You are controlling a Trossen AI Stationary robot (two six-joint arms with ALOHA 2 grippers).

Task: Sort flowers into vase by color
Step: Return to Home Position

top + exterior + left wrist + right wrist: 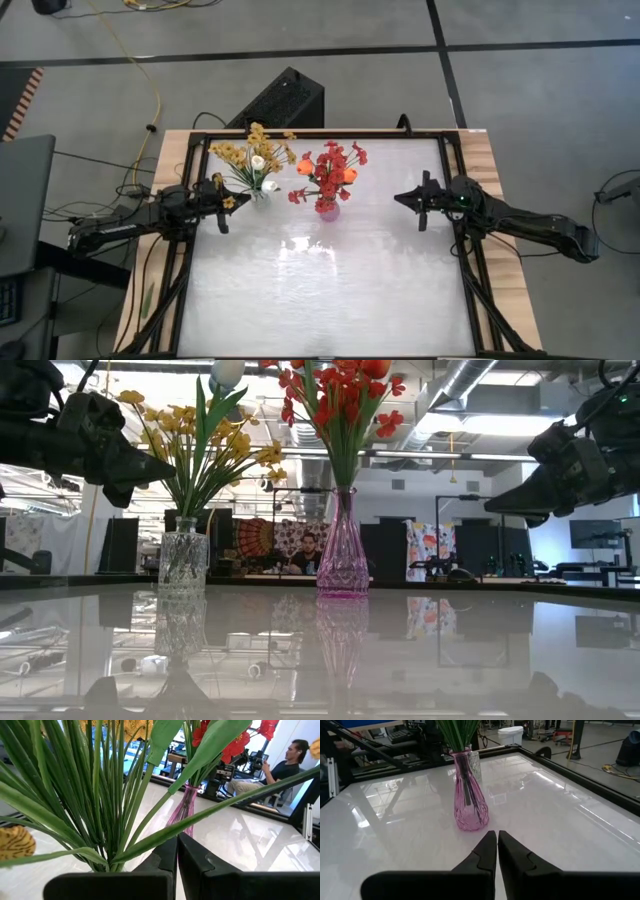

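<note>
A clear glass vase [183, 560] stands on the table with yellow sprays [240, 152] and a white bud [258, 161]. A pink vase [342, 550] beside it holds red flowers [335, 165] and an orange bloom [304, 168]. My left gripper [222, 195] hovers shut just left of the clear vase, above the table, its fingers [170, 860] among the green stems [100, 795]. My right gripper [412, 199] is shut and hangs above the table to the right of the pink vase [469, 795].
The glossy white tabletop [330, 280] is bounded by a black frame [465, 250]. Open surface lies in front of both vases. A person [280, 767] sits beyond the far side of the table, in the room behind.
</note>
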